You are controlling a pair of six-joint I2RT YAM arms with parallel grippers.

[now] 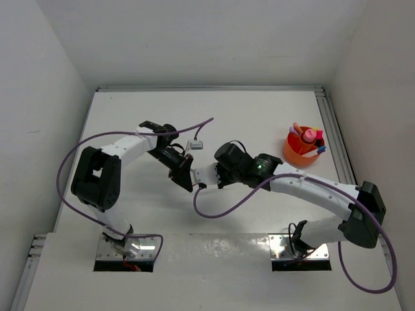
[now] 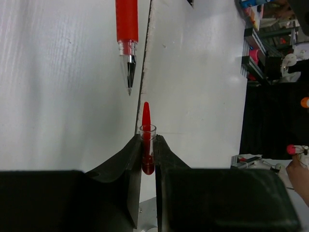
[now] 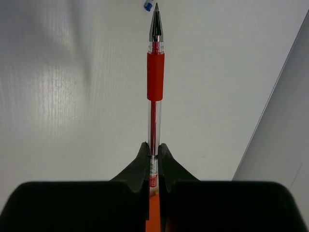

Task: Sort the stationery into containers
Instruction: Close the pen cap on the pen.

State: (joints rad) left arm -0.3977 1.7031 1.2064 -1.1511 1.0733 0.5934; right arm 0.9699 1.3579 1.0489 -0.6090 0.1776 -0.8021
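My right gripper (image 1: 206, 176) is shut on the clear barrel of a red pen (image 3: 155, 82), which points away from the wrist with its bare metal tip forward. My left gripper (image 1: 188, 181) is shut on a small clear pen cap with a red clip (image 2: 147, 137), open end facing out. The two grippers face each other near the table's middle, close together. In the left wrist view the red pen (image 2: 127, 29) hangs tip-first above the cap, apart from it and slightly left. The orange bowl (image 1: 295, 155) stands at the right with several pens and markers (image 1: 310, 136) in it.
Purple cables loop from both arms, and a small white connector (image 1: 196, 146) hangs above the grippers. A metal rail (image 1: 336, 139) runs along the table's right edge beside the bowl. White walls close in the left, back and right sides.
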